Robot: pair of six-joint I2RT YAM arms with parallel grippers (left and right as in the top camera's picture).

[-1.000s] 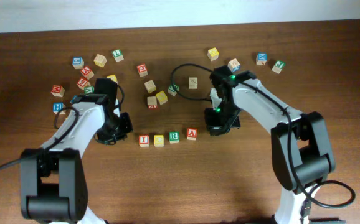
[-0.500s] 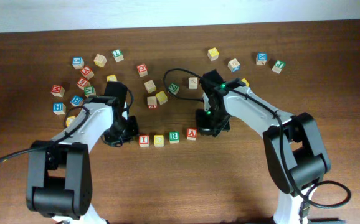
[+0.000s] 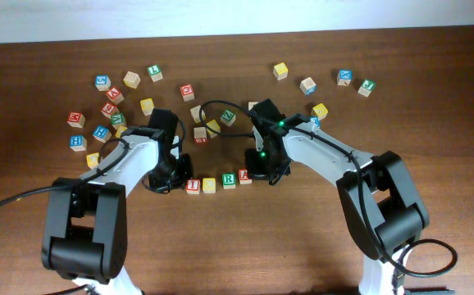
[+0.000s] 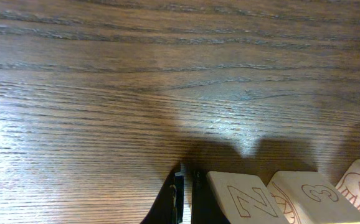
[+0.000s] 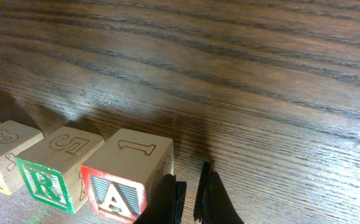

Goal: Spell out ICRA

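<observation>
A row of letter blocks lies mid-table: I block (image 3: 193,185), yellow block (image 3: 209,184), green R block (image 3: 229,179), red A block (image 3: 244,176). My left gripper (image 3: 176,175) is shut and empty, its tips against the left end of the row. In the left wrist view the fingers (image 4: 184,198) touch the end block (image 4: 242,200). My right gripper (image 3: 262,171) is shut and empty at the right end. In the right wrist view its fingers (image 5: 190,198) sit right beside the A block (image 5: 123,175), with the R block (image 5: 53,165) to the left.
Several loose letter blocks lie at the back left (image 3: 102,82) and around the middle (image 3: 200,133). More lie at the back right (image 3: 345,77), including a yellow one (image 3: 280,70). The arms' cables loop over the middle blocks.
Both grippers have moved inward to the ends of the row. The A block has slid left toward the R block, and the row is tighter.
</observation>
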